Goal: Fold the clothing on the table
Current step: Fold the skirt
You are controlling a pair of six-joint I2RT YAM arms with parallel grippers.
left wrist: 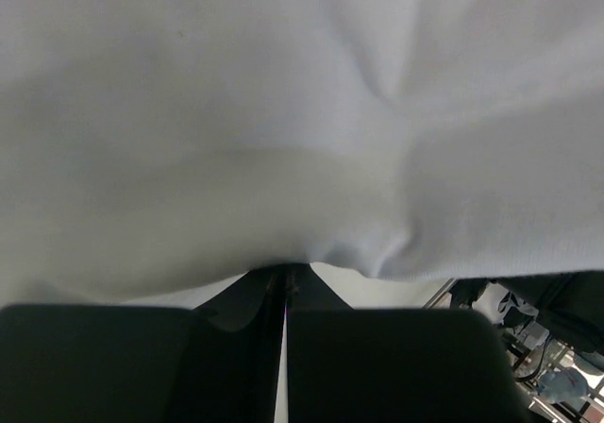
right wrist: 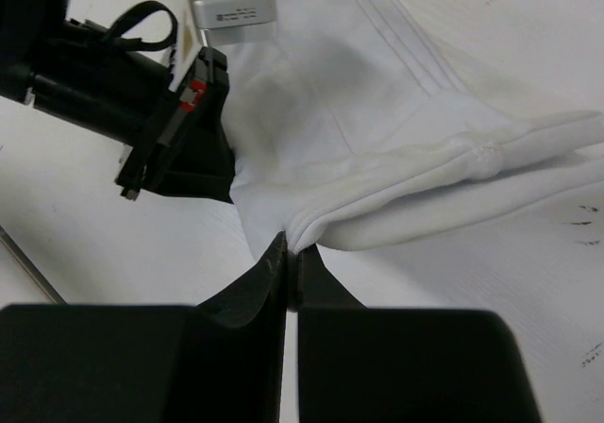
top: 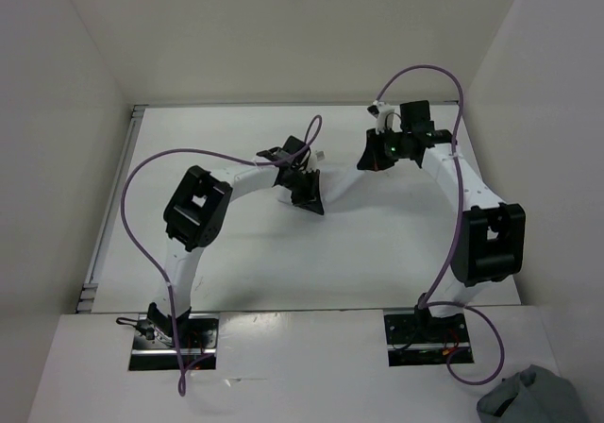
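**Clothing** (right wrist: pixel 406 140): white, thin. It is partly lifted off the table (top: pixel 236 272) mid-field, between the two grippers.

**Left gripper** (left wrist: pixel 286 277): jaws pressed together, pinching a puckered edge. The fabric spreads straight ahead of the tips.

**Right gripper** (right wrist: pixel 291 253): jaws pressed together, pinching a stitched, doubled hem. The hem's long axis runs from the tips off rightward in the wrist view.

**Reach:** both arms at contact, neither nearer.

**Writing:** small print on a silver module (right wrist: pixel 236 12) by the left gripper, unreadable. Red tag (right wrist: pixel 193 93), unreadable. No brand seen on the clothing.
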